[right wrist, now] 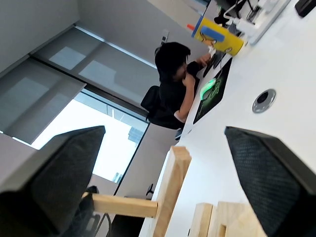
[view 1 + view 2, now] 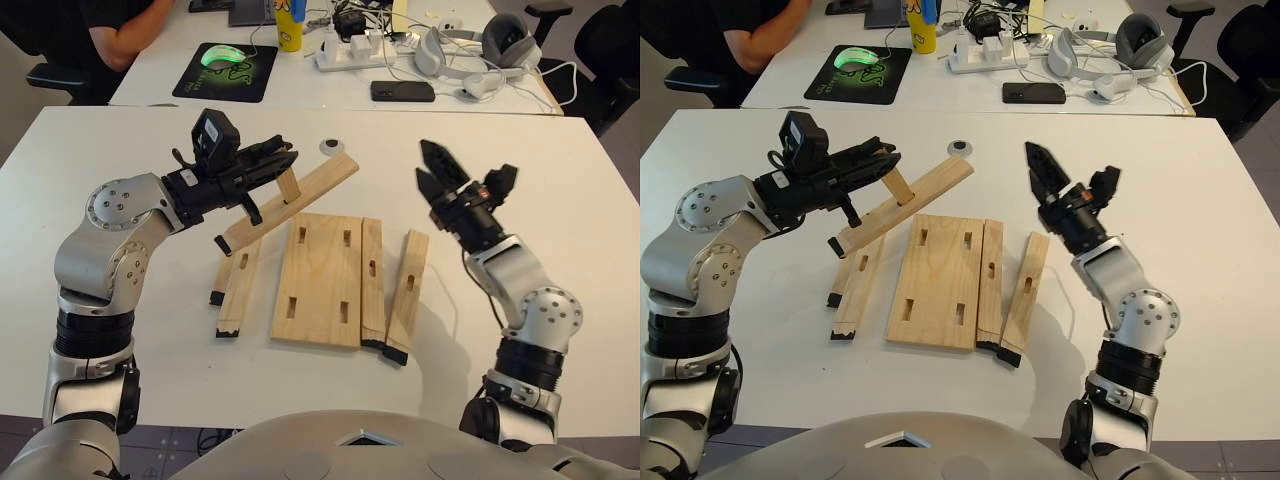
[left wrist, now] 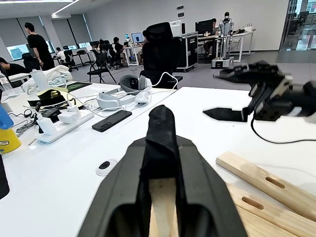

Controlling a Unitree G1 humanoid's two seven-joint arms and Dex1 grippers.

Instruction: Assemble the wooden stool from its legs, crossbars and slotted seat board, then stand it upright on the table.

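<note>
Stool leg (image 2: 322, 183) is tilted, held above the desk (image 2: 570, 210), by the left claw (image 2: 285, 160) clamped on its crossbar (image 2: 290, 188); the right claw (image 2: 468, 170) hovers wide open, apparently ready to assist.

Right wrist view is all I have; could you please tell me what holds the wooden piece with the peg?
Observer: The left gripper is shut on that crossbar, which sits in a long leg.
Operator: Thanks. Where is the seat board?
Observer: The seat board lies flat on the table, nearer the robot than the long leg.
Operator: What lies right of it?
Observer: Two slotted legs, side by side.
</note>
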